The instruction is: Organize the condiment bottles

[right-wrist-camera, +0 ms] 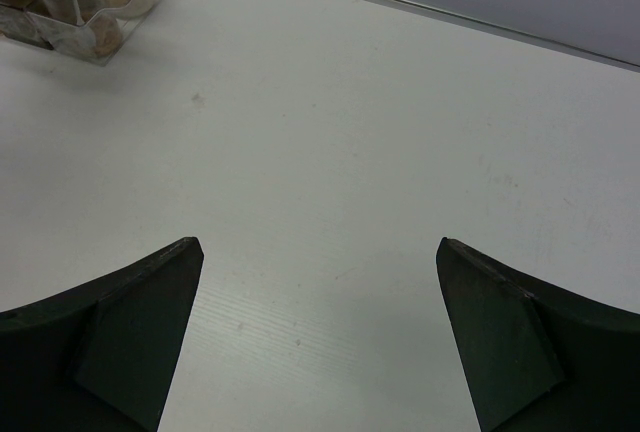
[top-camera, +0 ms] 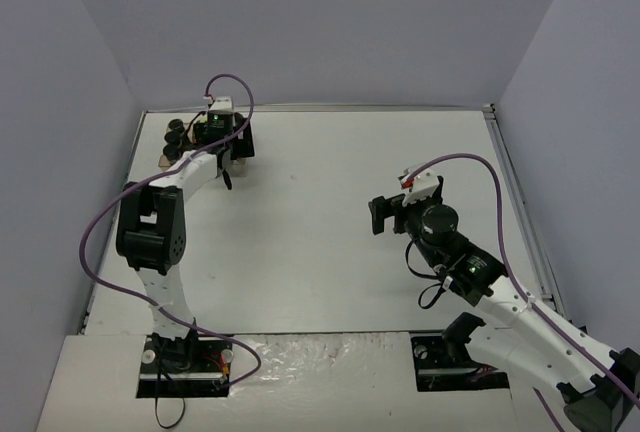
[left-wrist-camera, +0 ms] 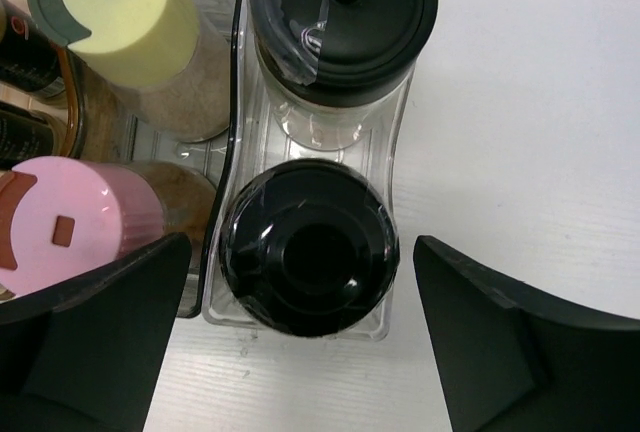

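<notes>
In the left wrist view, two rounder clear bottles with black knob caps stand in the tray's clear section (left-wrist-camera: 402, 120), one near (left-wrist-camera: 308, 260) and one far (left-wrist-camera: 343, 12). The yellow-capped bottle (left-wrist-camera: 115, 7) and the pink-capped bottle (left-wrist-camera: 65, 222) stand in the grey section (left-wrist-camera: 233, 102). Dark bottles (left-wrist-camera: 25, 62) show partly at the left edge. My left gripper (left-wrist-camera: 302, 242) is open, its fingers on either side of the near black-capped bottle without touching it. In the top view it (top-camera: 225, 137) hovers over the tray. My right gripper (right-wrist-camera: 318, 244) is open and empty over bare table (top-camera: 385, 214).
The tray (top-camera: 168, 160) sits at the table's far left corner, close to the left wall. Black-capped bottles (top-camera: 175, 132) show beside the left arm. The tray's clear end also shows in the right wrist view (right-wrist-camera: 90, 22), far to the upper left.
</notes>
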